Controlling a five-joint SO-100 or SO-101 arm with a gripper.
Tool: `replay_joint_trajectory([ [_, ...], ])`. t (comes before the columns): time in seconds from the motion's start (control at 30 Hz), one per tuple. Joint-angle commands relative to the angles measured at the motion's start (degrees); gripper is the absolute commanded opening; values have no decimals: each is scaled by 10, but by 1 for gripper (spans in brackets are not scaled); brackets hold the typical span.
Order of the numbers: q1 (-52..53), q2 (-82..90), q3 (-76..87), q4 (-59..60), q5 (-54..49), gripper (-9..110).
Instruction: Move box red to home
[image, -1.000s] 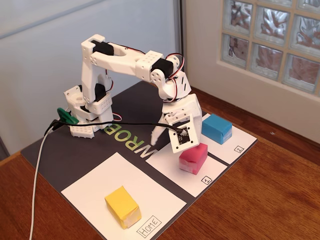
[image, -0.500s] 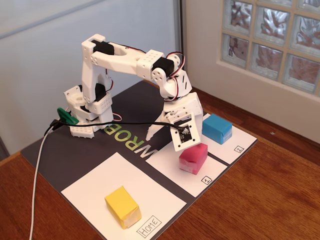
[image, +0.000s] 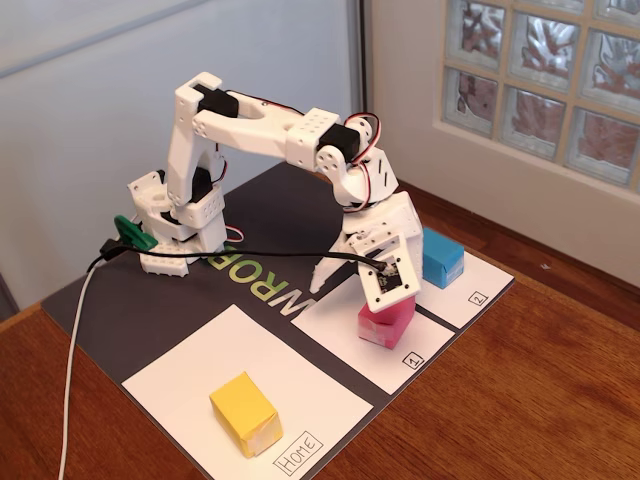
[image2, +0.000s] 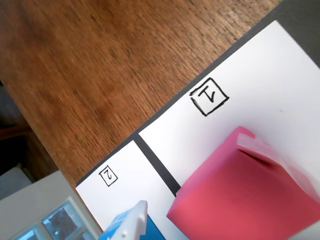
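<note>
The task is at its start: the red box (image: 386, 322) sits on the small white sheet marked "1" (image: 352, 331), well apart from home (image: 190, 375), the large sheet at the near left of the fixed view, so no carrying has been done yet. The gripper (image: 345, 270) hangs low right over the red box, its wrist camera board covering the box's top in the fixed view. In the wrist view the red box (image2: 240, 205) fills the lower right, close under the camera, and one white fingertip (image2: 134, 225) shows at the bottom edge beside the blue box (image2: 150, 231). The other finger is not clearly seen, but the fingers stand wide open, and I cannot tell whether they touch the box; nothing shows them gripping it. The box appears to rest flat on its sheet, not lifted. Left to do, by my reading: close on the box, raise it, swing it across the dark mat (image: 150, 300) and set it on home. The yellow box (image: 245, 412) already occupies part of home near the label, so the free area beside it looks the likely spot.
</note>
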Motion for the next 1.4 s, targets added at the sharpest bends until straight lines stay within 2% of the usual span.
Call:
replay_joint_trajectory([
  [0.0,-13,0,-27,-13,565,66],
  [0.23,-34,-27,-25,-15,662,42],
  [0.3,-39,-38,-25,-18,668,42],
  [0.4,-40,-45,-25,-16,693,48],
  [0.5,-35,-46,-24,-11,721,47],
  [0.67,-24,-45,-30,38,750,27],
  [0.73,-17,-44,-30,44,756,26],
  [0.87,-5,-47,-32,40,758,31],
  [1.37,5,-46,-18,40,746,30],
])
